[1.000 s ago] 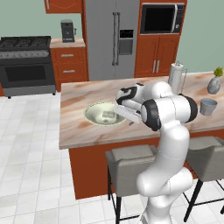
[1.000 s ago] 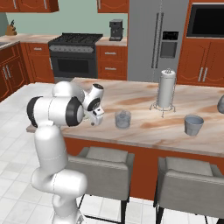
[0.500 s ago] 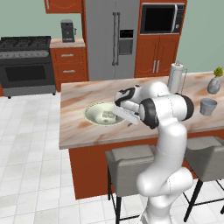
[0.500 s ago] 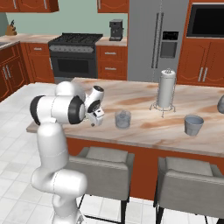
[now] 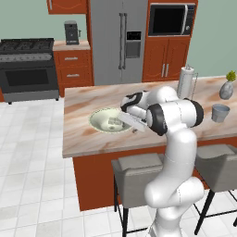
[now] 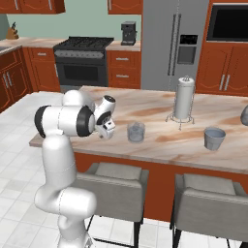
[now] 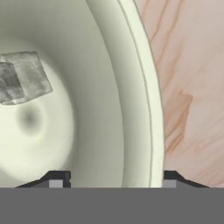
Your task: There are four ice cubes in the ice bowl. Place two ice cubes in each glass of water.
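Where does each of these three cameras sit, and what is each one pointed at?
Left base view: behind the arm to its left, looking over the island counter at the ice bowl; white arm rises lower right.
Right base view: behind to its right, facing a glass and a grey cup; arm lower left.
Hand view: on the hand, looking into the bowl at ice cubes, finger tips at bottom.
Both base views share the paper towel holder.

Walls: pale green.
Floor [image 5: 32, 176]: white square tiles.
Island counter [image 5: 83, 139]: pink-beige marble top, red-brown base.
Stools [image 6: 111, 181]: two grey padded seats at the island's near side.
Cabinets [image 5: 169, 65]: red-brown wood.
Fridge [image 5: 118, 41]: steel, double-door.
Stove [image 5: 28, 69]: black range.
Microwave [image 5: 169, 19]: built in above cabinets.
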